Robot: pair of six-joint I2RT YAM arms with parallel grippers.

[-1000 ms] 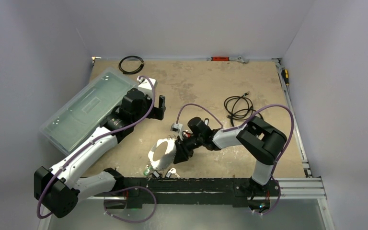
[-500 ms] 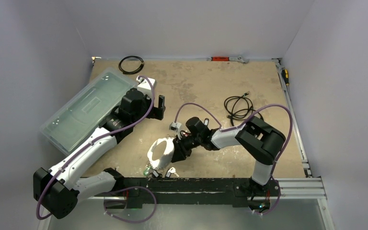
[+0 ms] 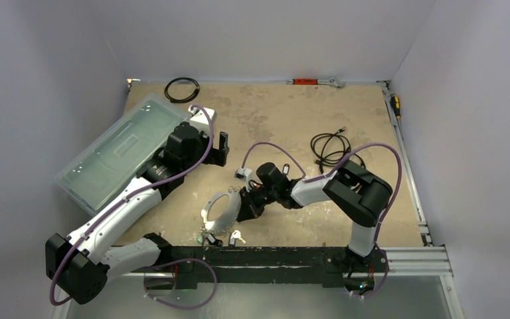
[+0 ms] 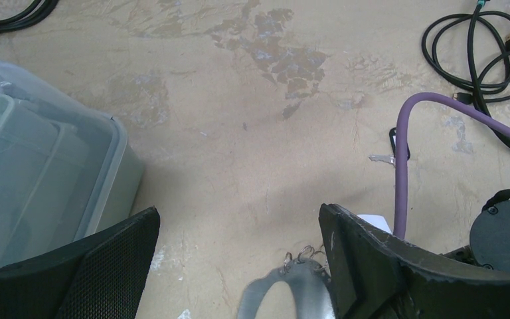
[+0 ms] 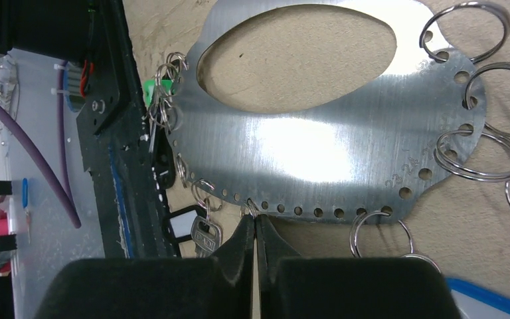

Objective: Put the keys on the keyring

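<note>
Table (image 3: 272,113) | keyring (image 5: 319,143) edge pinched by right hand (image 5: 255,224) | keys (image 5: 206,234) half hidden

left pincer (image 4: 239,216) gapes wide while right pincer (image 5: 255,224) is pinched tight, low.

I can read nothing for certain; the keyring (image 5: 319,143) carries tiny engraved numerals beside its rim holes, some looking like twos, too small for me to make out; a key (image 5: 204,234) bears an illegible stamp.
</note>
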